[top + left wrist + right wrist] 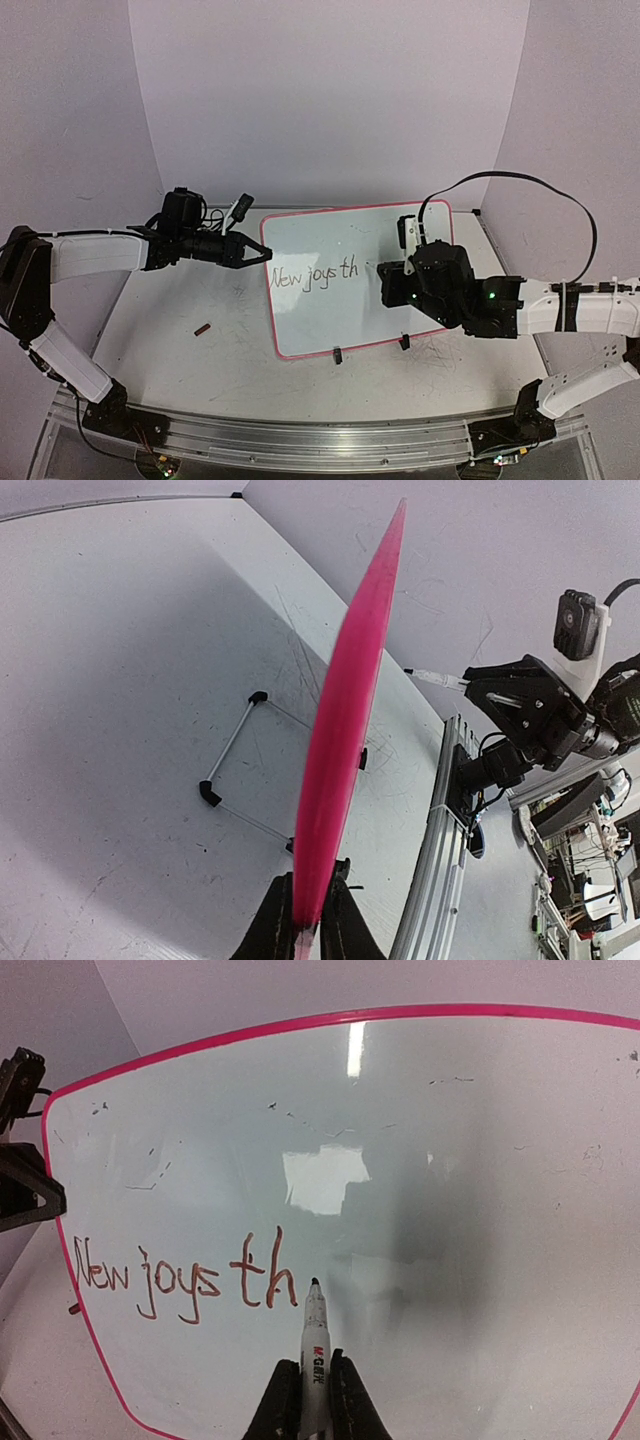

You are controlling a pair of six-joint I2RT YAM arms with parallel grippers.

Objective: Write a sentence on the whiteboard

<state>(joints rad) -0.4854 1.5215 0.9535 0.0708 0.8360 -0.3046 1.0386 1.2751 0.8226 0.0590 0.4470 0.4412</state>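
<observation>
Marker (314, 1345) pinched upright between the closed fingers of the right gripper (312, 1375), lower centre of the right wrist view. Its tip stands just right of the "h" that ends the sentence (185, 1278), so far "New joys th", placed as if to start the next letter. Whether the tip touches the whiteboard (450, 1160) cannot be told. The sentence runs along the left of the board's face, about mid-height.

At bottom centre of the left wrist view the left gripper (305, 920) is clamped on the board's pink rim, judged to steady the tilted board against the pen's push. A wire stand (228, 770) appears to prop it from behind. That view shows the board edge-on, so the writing is hidden.

In the top view the right gripper covers the Marker and part of the board's right side. A small dark red object (203, 328) on the table (170, 350), lower left, is too small to identify.
</observation>
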